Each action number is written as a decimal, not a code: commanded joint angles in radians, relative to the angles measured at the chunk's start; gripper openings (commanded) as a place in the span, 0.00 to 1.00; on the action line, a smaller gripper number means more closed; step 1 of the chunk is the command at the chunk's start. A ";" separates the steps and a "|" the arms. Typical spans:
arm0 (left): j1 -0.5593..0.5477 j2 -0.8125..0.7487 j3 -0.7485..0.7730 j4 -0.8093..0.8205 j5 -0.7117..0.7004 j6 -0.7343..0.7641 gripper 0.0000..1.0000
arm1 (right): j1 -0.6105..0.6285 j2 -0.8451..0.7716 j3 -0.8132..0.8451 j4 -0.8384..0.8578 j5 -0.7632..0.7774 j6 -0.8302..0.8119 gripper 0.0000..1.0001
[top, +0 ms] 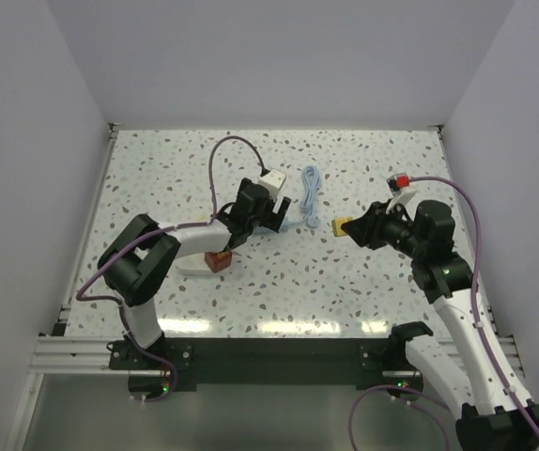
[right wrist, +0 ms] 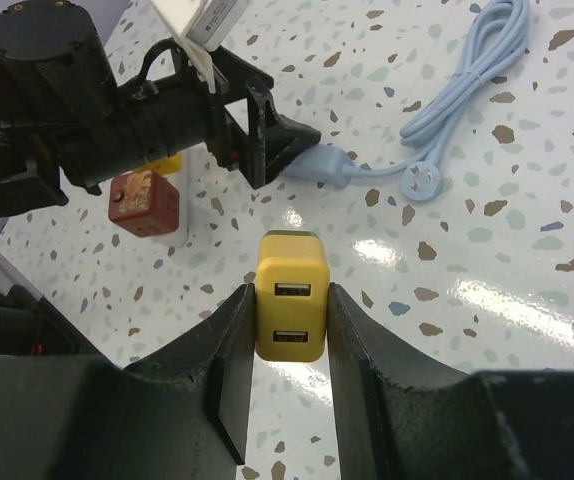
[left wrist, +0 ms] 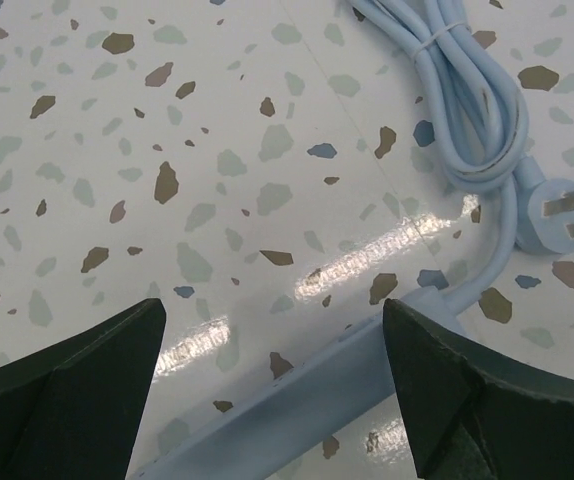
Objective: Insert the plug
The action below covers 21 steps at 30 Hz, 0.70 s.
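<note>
While the right gripper [right wrist: 289,292] pinches the yellow plug [right wrist: 289,315] mid-frame, the left gripper [left wrist: 272,312], fingers spread, may leave the power strip [left wrist: 287,412] free to skid.

White table [top: 345,282] speckled with brown, grey-green and blue flecks. Yellow USB charger [right wrist: 289,320] in the black right gripper [right wrist: 289,292]. Pale blue power strip [left wrist: 297,400], matching pale blue cord [left wrist: 467,100] at its one o'clock. Red-brown cube adapter [right wrist: 144,203]. Purple arm cable [top: 235,139]

Cord [top: 312,195] left of plug [top: 342,225] — seemingly apart
</note>
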 commanded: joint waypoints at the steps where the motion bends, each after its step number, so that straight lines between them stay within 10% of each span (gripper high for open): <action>1: -0.003 -0.050 -0.014 0.047 0.100 0.022 0.95 | -0.003 -0.013 -0.004 0.060 -0.029 0.008 0.00; 21: 0.020 -0.024 -0.072 -0.002 0.236 0.154 0.95 | -0.003 -0.002 -0.004 0.061 -0.046 0.006 0.00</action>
